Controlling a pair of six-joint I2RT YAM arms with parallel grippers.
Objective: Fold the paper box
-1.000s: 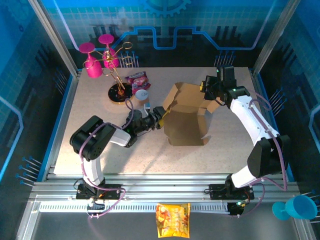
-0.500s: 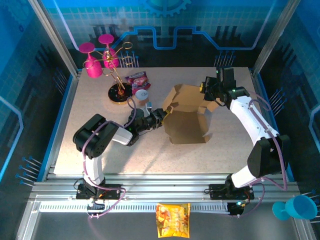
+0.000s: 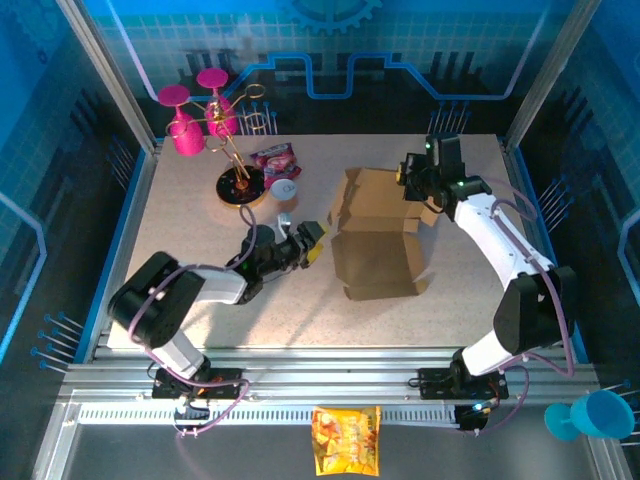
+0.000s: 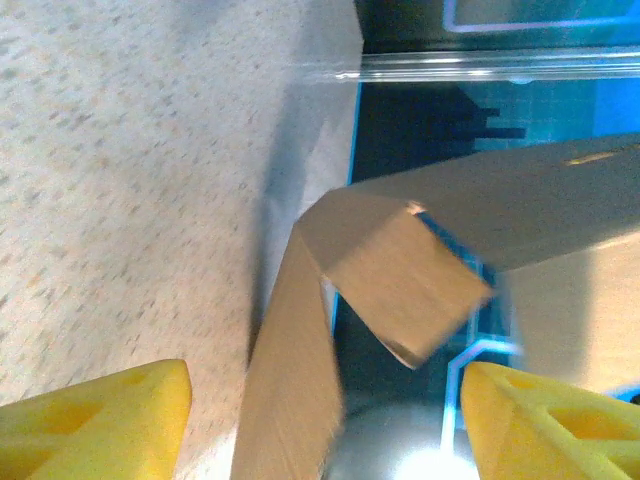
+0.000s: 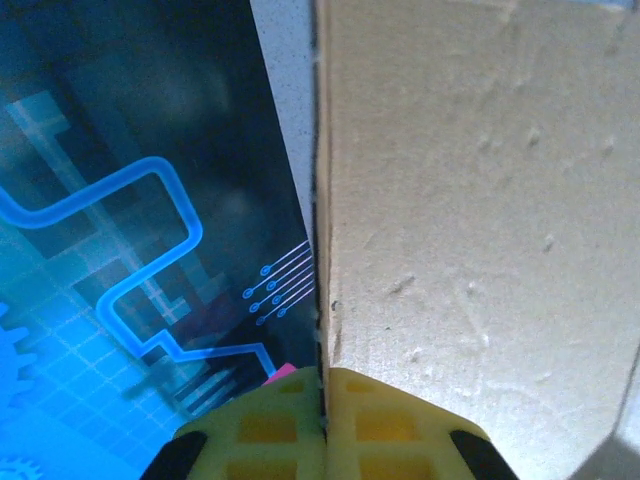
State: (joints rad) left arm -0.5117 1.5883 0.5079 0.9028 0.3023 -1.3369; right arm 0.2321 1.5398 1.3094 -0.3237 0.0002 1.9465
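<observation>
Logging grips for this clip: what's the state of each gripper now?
Left gripper: open, holding nothing.
Right gripper: closed on the paper box.

Top camera: fixed, high above and behind the 2 arm bases (image 3: 320, 382), tilted down over the whole table (image 3: 180, 220); far view, paper box (image 3: 375, 262) mid-frame. Left wrist camera: low over the tabletop, facing out between the left fingers (image 4: 100, 420) at the box's raised flaps; close, blurred. Right wrist camera: very close, facing past the right fingers (image 5: 390, 430) along 1 cardboard wall toward the blue back panel (image 5: 90, 200). All 3 views share the box; top and left wrist also share the tabletop.
</observation>
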